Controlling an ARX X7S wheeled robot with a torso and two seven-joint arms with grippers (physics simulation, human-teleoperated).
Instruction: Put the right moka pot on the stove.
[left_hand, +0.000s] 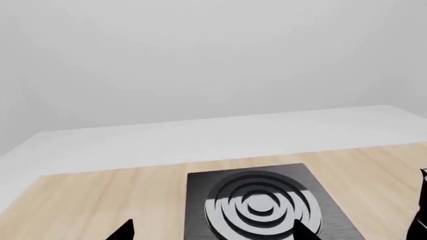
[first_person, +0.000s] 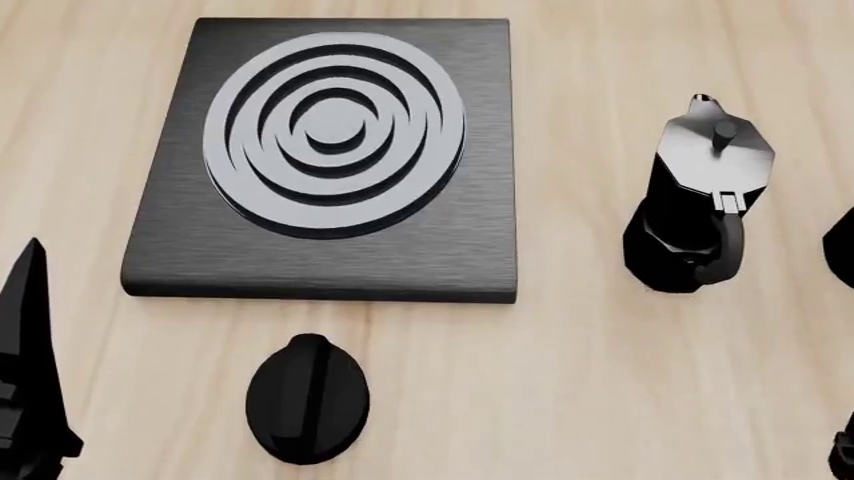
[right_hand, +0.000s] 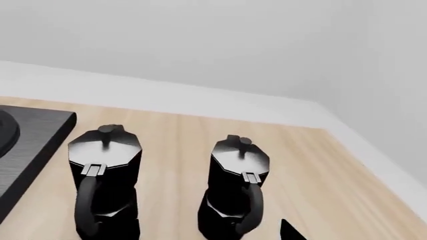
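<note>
- Grippers first: left gripper and right gripper show only as dark edges, so whether their jaws stand apart I cannot tell.
- One black oval knob lies nearest.
- Two small black faceted moka pots: the right moka pot stands upright on the wooden table, well apart from the stove; probably rigid, smooth, top-heavy, best gripped by its curved handle or around its waist.
- One left moka pot.
- One dark grey square stove, bare.

Head view looks steeply down, close over the tabletop. Both wrist views sit low, facing the far wall; all share the stove.
</note>
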